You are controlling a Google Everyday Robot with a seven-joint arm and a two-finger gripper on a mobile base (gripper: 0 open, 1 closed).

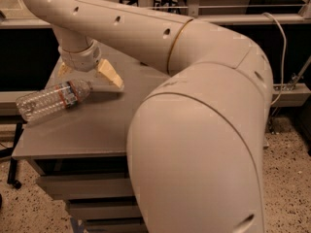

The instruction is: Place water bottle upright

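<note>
We see the water bottle (51,100) lying on its side near the table's (97,130) left edge, long axis left-right, neck end right, at the gripper (89,78). Label band is pale with red, text unreadable. Jaws are apart.

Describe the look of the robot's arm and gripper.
The arm is smooth cream-white: bulky rounded segments, a thin seam, a row of small dark holes. The gripper, over the table by the water bottle, has tan wedge-shaped fingers.
</note>
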